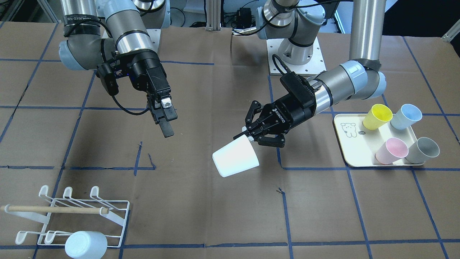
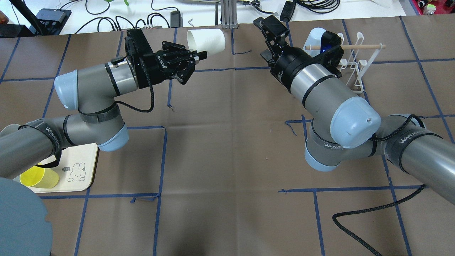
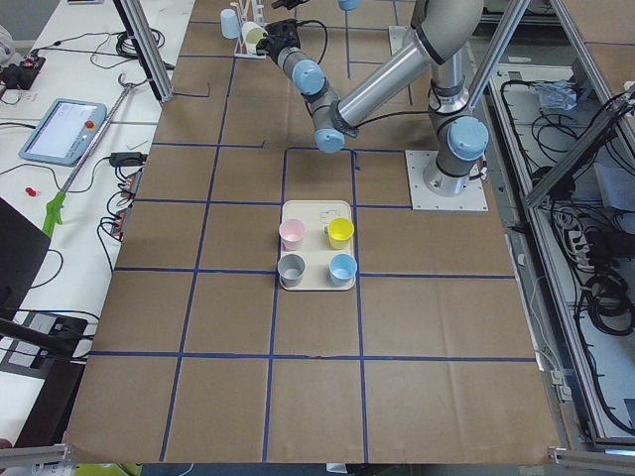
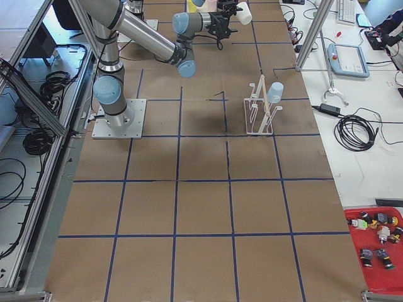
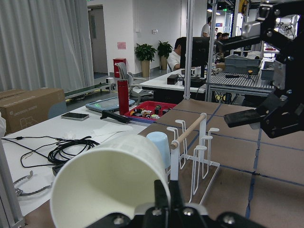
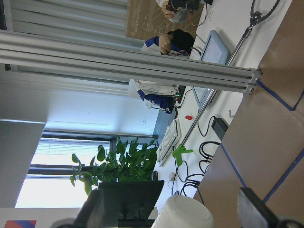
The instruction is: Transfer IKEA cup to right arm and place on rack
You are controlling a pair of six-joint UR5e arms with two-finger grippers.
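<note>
My left gripper (image 1: pixel 247 136) is shut on the wall of a white IKEA cup (image 1: pixel 235 158) and holds it tilted above the table's middle, mouth toward the wrist. The cup also shows in the overhead view (image 2: pixel 206 41) and fills the left wrist view (image 5: pixel 109 185). My right gripper (image 1: pixel 166 122) is open and empty, apart from the cup and level with it. In the right wrist view the cup's base (image 6: pixel 183 216) lies between the spread fingers (image 6: pixel 135 199). The white wire rack (image 1: pixel 72 212) with its wooden dowel stands beyond the right gripper (image 2: pixel 266 40).
A light-blue cup (image 1: pixel 86 244) hangs on the rack's front row. A cream tray (image 1: pixel 354 144) on the left arm's side holds yellow (image 1: pixel 377 117), blue (image 1: pixel 406 117), pink (image 1: pixel 391 151) and grey (image 1: pixel 423 150) cups. The table is brown paper with blue tape lines.
</note>
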